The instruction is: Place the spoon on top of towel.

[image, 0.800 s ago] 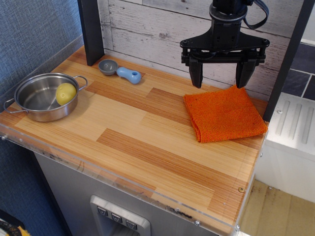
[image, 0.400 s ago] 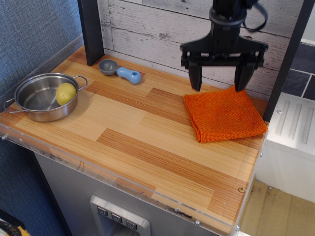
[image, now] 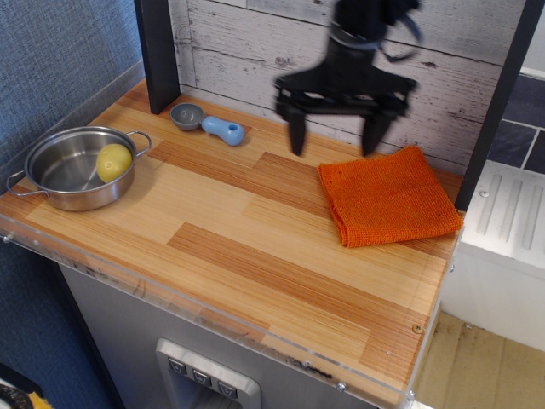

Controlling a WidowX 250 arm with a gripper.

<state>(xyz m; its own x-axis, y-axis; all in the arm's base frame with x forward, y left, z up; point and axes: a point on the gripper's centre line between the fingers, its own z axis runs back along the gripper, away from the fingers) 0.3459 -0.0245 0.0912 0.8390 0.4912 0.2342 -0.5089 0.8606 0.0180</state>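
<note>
The spoon lies at the back left of the wooden counter, its grey bowl to the left and its light-blue handle to the right. The orange towel lies flat at the right side of the counter. My gripper hangs open and empty above the back middle of the counter, between the spoon and the towel, just left of the towel's back edge. Its image is blurred by motion.
A steel two-handled pot with a yellow round object inside stands at the left edge. A dark post rises at the back left, a plank wall behind. A white appliance lies beyond the right edge.
My gripper has moved left, from above the towel's back edge toward the spoon, still open. The spoon, towel and pot have not moved.
</note>
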